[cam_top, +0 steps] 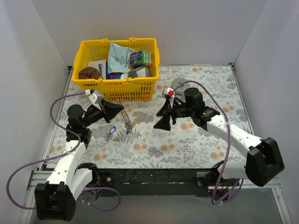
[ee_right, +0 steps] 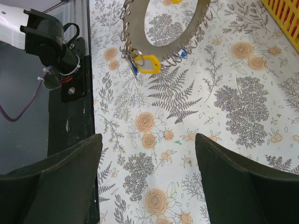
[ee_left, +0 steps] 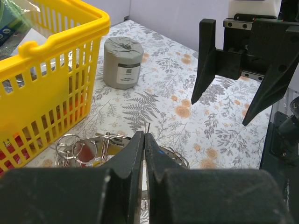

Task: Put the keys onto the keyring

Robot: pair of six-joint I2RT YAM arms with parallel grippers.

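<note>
Floral tablecloth [cam_top: 196, 140] (white walls [cam_top: 196, 28] around): left jaws pinch the keyring [ee_right: 138, 35], right jaws gape wide.

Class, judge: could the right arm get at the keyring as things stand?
Probably yes: the right hand is open and faces the keyring, held by the left hand; only bare tablecloth lies between.

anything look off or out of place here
Nothing spilled or broken. The keyring stands on edge rather than flat, pinched in the left gripper, and one blue key lies loose on the table beside it.
</note>
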